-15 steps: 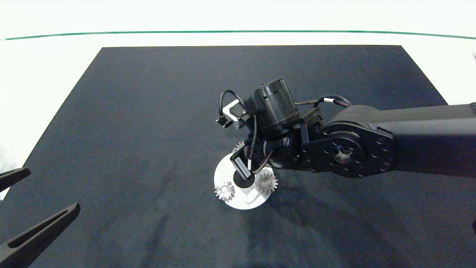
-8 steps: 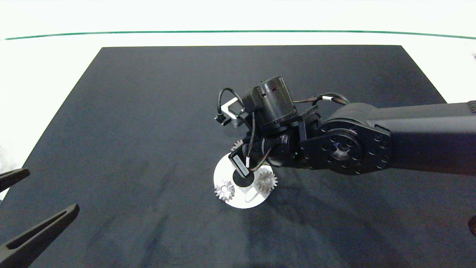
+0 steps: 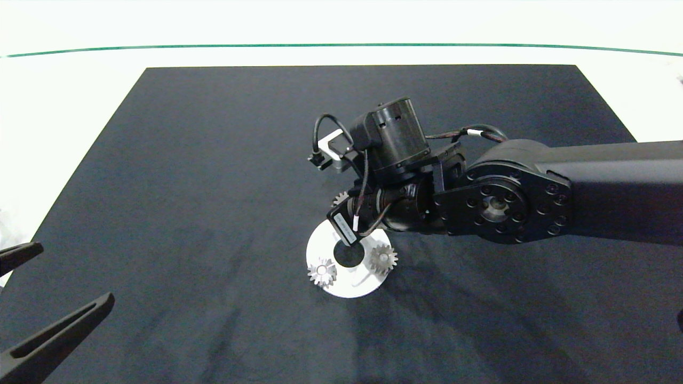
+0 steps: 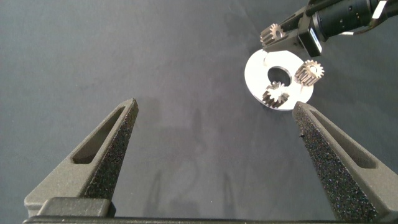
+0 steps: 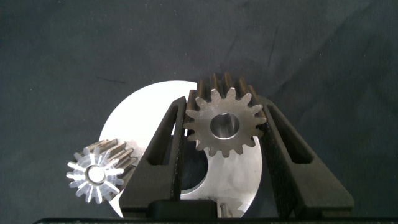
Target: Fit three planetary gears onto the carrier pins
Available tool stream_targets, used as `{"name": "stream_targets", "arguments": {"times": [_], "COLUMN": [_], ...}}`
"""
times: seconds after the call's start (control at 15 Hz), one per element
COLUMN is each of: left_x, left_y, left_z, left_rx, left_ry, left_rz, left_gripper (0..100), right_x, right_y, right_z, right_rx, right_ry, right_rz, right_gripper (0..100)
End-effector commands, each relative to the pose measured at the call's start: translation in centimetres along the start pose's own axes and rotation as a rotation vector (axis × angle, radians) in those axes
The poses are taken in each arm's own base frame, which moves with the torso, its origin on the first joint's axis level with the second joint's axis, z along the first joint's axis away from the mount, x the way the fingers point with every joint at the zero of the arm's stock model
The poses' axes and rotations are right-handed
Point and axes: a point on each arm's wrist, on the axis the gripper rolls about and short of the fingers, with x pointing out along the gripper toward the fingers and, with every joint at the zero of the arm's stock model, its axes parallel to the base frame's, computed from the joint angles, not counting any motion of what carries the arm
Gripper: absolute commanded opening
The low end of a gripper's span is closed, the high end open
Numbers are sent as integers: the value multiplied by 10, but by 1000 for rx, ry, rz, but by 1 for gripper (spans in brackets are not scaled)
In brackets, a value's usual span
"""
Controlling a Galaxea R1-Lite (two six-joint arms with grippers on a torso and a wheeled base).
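Looking centre-frame, you see two gears (image 3: 322, 272) seated on the disc (image 3: 347, 288); the right gripper (image 5: 225, 118) fingers clench the third gear (image 5: 224, 126), and the left gripper (image 4: 211, 134), lower left, is spread wide.

Disc (image 3: 347, 285) sits mid-mat (image 3: 213, 160) on the counter (image 3: 64, 96). Two gears (image 3: 322, 272) on it, front-left and right of its hole. Third gear (image 5: 224, 126) in right gripper (image 5: 224, 134) above the disc's back edge (not seated). Left gripper (image 4: 214, 158) well apart, front-left.
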Motion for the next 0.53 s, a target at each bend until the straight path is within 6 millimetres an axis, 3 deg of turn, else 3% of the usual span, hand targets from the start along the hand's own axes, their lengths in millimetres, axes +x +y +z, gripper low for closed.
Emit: {"name": "stream_targets", "arguments": {"times": [0.07, 0.53], "left_x": [0, -2], "left_y": [0, 0], "left_z": [0, -1], "left_rx": [0, -1], "left_ry": [-1, -6], "left_rz": [1, 0], "left_gripper": [100, 100], "right_x": [1, 3], "right_y": [0, 2], "right_z": [0, 3], "right_rx": [-1, 1], "right_ry": [2, -8], "right_rz": [1, 0], "right_gripper": [25, 25]}}
